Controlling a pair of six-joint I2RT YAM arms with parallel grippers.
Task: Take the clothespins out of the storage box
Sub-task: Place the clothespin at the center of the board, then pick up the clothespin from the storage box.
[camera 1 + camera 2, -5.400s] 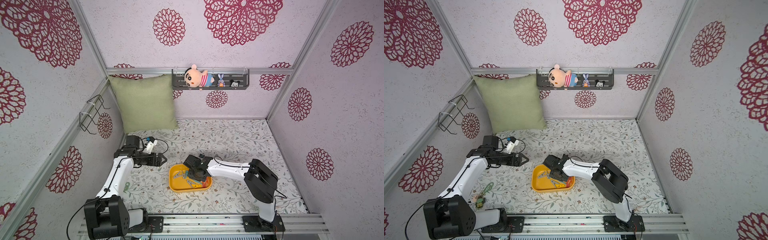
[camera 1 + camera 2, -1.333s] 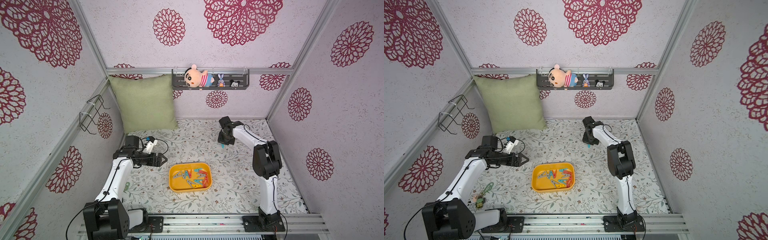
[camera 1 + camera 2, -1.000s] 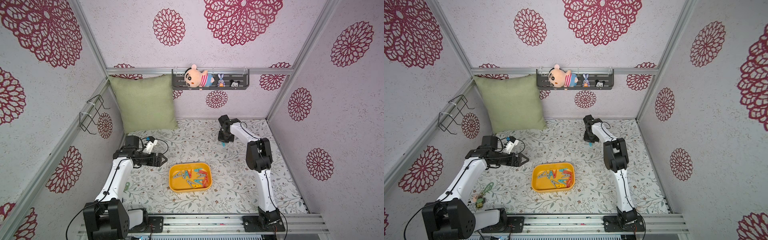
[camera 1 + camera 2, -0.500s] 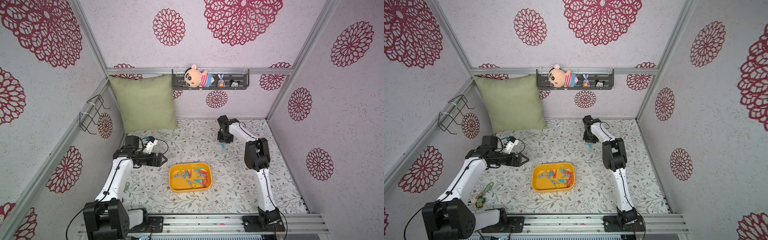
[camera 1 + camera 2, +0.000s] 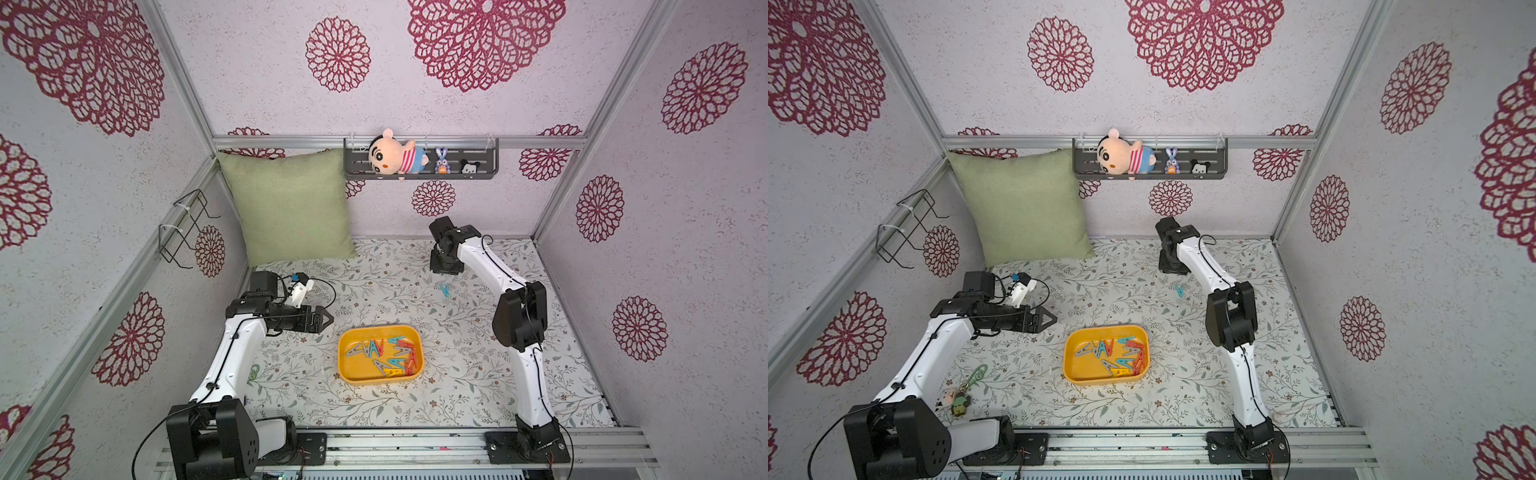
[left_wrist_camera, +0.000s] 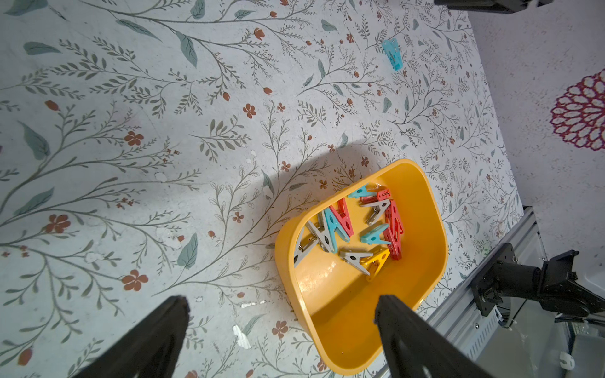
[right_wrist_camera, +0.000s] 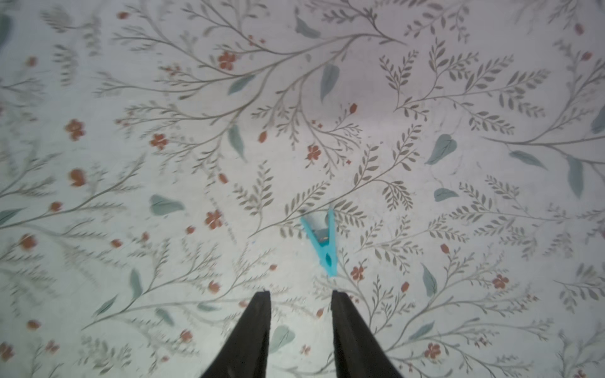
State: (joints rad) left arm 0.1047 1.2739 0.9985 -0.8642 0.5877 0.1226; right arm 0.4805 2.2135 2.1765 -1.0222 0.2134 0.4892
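Currently, we see the right gripper (image 7: 301, 293) at the far side of the floral mat (image 7: 131, 98), jaws narrowly parted and empty, near one teal clothespin (image 7: 322, 242) lying flat. We note the left gripper (image 6: 281, 299) spread wide, empty, left of the storage box (image 5: 353, 370). The other clothespins (image 5: 388, 355) lie inside the box.

You had a glossy yellow plastic box (image 6: 433, 235), its floor catching a sheen, holding smooth plastic clothespins (image 6: 331, 230) with small metal springs. Your table cover (image 6: 131, 183) looked matt and scuffed, with flaked spots. The cushion (image 5: 291, 208) was woven cloth, and the frame rail (image 5: 415, 441) was bare, dull metal.
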